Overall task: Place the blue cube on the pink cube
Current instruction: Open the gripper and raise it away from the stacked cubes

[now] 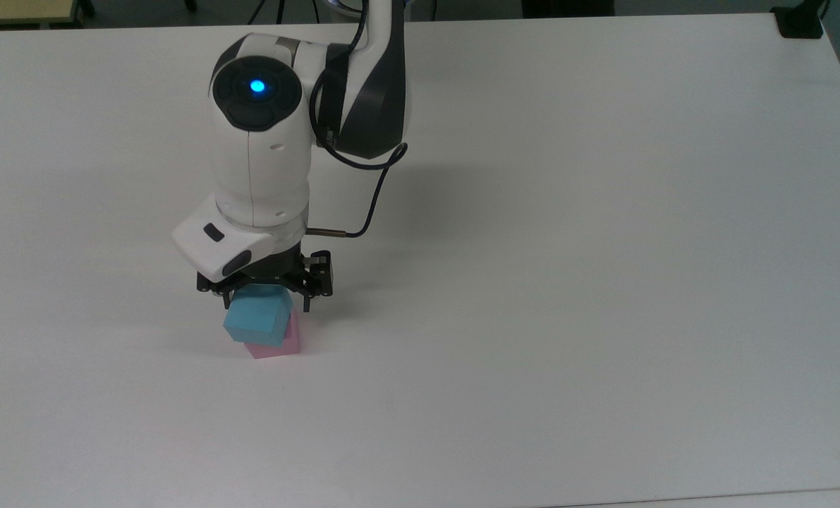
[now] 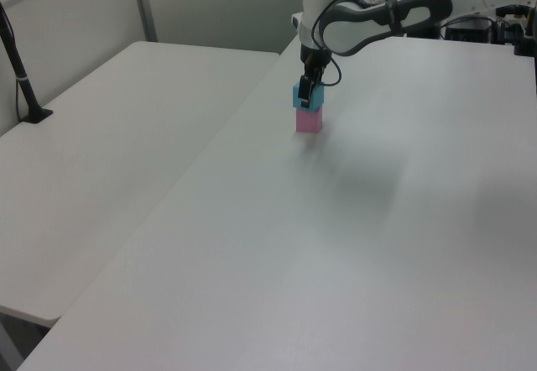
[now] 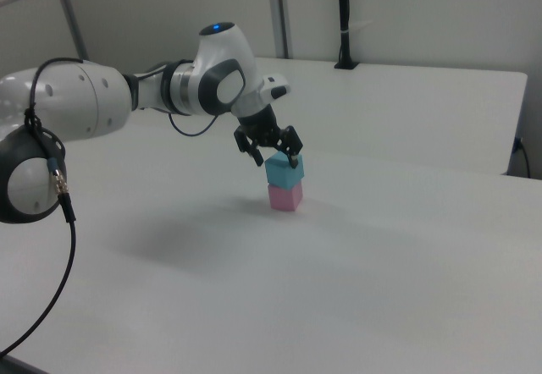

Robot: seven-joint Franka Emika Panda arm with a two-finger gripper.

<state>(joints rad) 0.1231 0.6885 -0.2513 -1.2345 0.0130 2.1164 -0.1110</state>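
White laminate formed the surface [image 1: 603,282] that carried both task items, with a second white table [image 2: 109,153] abutting it on the left view's left. On this surface the blue cube [image 1: 257,321] rested on top of the pink cube [image 1: 278,344], the two faces in contact and the pair forming a two-high stack. In the top view the blue cube sat rotated about the vertical axis relative to the pink cube, so that its corners overhung slightly and pink material showed along the top view's lower and right edges of the stack. In the right view the blue cube [image 3: 284,171] appeared seated on the pink cube [image 3: 285,196], offset a little toward the right view's left. The jaws of the gripper [image 1: 264,289] stood spread apart, released from the blue cube, with the black fingertips just above and beside its upper edges; in the right view the gripper [image 3: 273,150] showed one finger near the cube's top corner and the other clear of it. In the left view the gripper [image 2: 309,88] hung directly over the stack, blue cube [image 2: 305,99] above pink cube [image 2: 309,120]. A black cable [image 1: 370,197] looped from the arm's wrist housing.
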